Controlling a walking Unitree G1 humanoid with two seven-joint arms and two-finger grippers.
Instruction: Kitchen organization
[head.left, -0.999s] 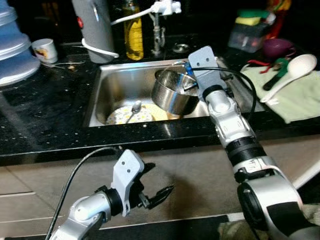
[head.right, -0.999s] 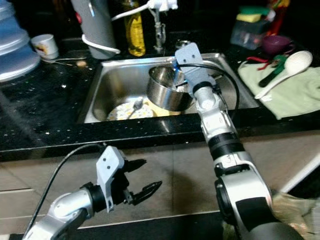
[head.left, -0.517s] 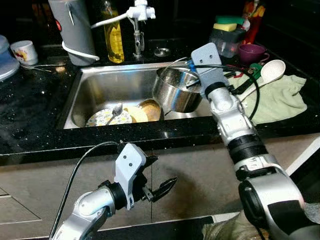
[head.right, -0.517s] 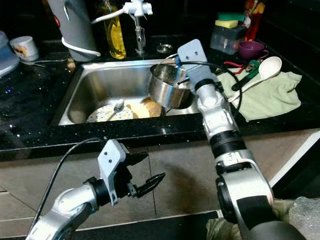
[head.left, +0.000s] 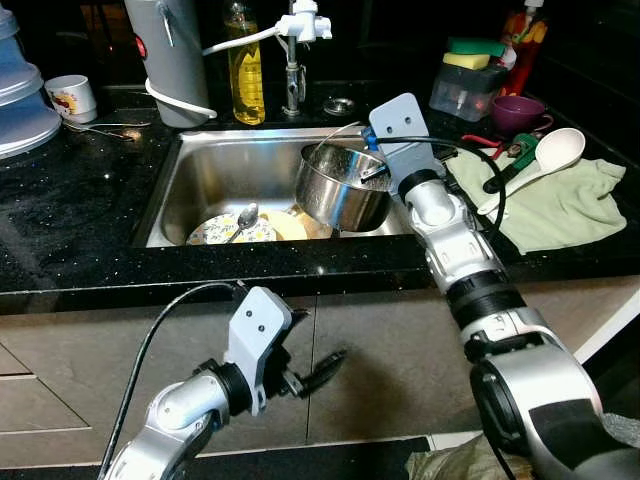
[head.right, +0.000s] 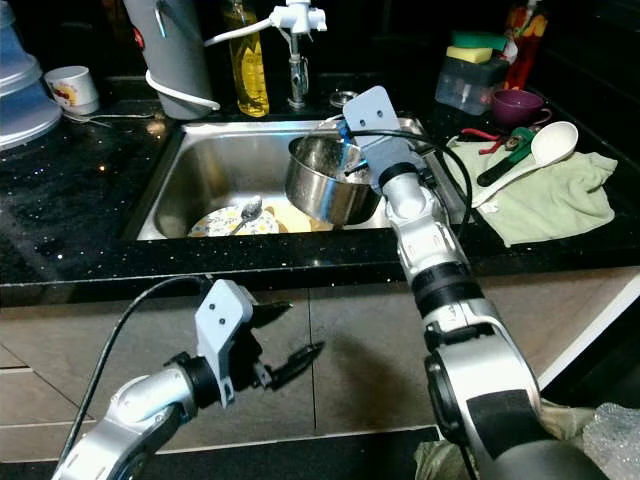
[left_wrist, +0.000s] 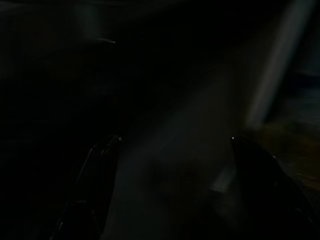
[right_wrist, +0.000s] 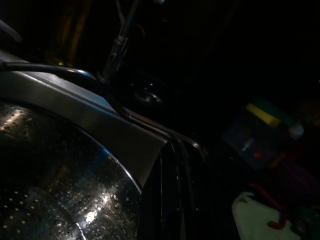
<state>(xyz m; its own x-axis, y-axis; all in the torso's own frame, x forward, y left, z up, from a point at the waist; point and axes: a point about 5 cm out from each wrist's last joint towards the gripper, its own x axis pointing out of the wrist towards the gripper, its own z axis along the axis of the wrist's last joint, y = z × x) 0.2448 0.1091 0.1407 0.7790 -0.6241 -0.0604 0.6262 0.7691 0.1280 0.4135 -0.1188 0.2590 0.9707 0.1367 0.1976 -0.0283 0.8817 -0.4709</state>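
**Steel pot held at the sink's right side**

My right gripper (head.left: 372, 168) is closed on the wire handle of the shiny round steel pot (head.left: 340, 188), which hangs tilted inside the steel sink (head.left: 215, 175). At 9 o'clock from the pot lies a patterned plate (head.left: 215, 231) with a spoon (head.left: 244, 217). At 3 o'clock, a green cloth (head.left: 555, 205) lies on the black counter (head.left: 70, 220). My left gripper (head.left: 318, 345) hangs below the counter edge, fingers apart.

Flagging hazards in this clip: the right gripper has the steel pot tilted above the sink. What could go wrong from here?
The right gripper grips the steel pot only by its wire handle, tilted, so it may slip and drop on the plate and spoon in the sink. Swinging it right could strike the white ladle on the green towel.
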